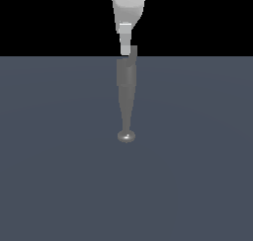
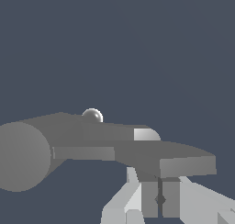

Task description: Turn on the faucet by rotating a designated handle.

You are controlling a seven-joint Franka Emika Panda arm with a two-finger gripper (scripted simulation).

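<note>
My gripper [image 2: 159, 204], its fingers almost together and holding nothing, stood just beside the flat tip of the handle [image 2: 183, 162], which stuck out sideways from the faucet [image 1: 126, 94] on the floor and seemed stiff, smooth metal, best pushed near this tip.

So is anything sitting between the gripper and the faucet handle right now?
Nothing visible does. In the wrist view the gripper sits right up against the handle, its flared tip just in front of the fingers. The exterior view shows only the faucet on the bare floor; actual contact can't be confirmed.
</note>
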